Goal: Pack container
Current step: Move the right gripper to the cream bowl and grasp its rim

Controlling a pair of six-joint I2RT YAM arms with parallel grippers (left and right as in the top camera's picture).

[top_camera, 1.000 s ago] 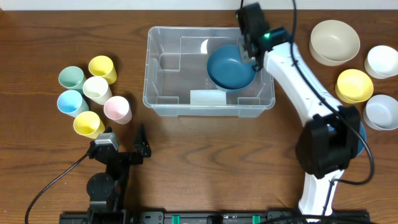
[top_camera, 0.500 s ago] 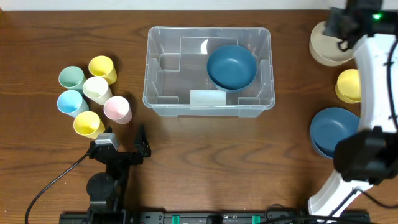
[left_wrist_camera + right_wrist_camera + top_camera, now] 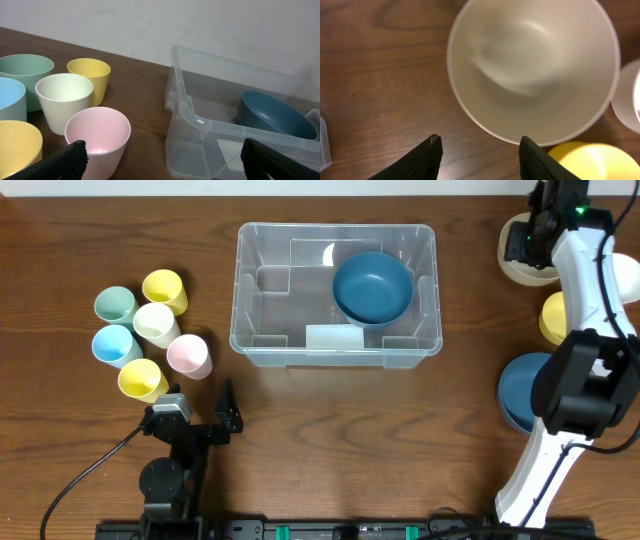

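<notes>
At mid-table sits the container (image 3: 335, 227), its mouth facing straight up and its long axis running left to right across the overhead view, short walls toward the cups and the bowls. That open-top, level pose lets things be lowered in from above. A blue bowl (image 3: 372, 287) rests upright in the right half, which leaves the left half free, probably for the cups.

Six cups (image 3: 155, 323) stand clustered well to the left, within the left arm's reach. The spare bowls sit to the right, within the right arm's reach.

The right gripper (image 3: 482, 152) hangs above the near rim of a beige bowl (image 3: 532, 65), fingers apart and pinching nothing. I judge it is lining up to straddle that rim for a pick, though how high it sits above the bowl I cannot tell.

The left gripper (image 3: 162, 162) waits raised near the cups with its fingers spread wide, holding nothing.
</notes>
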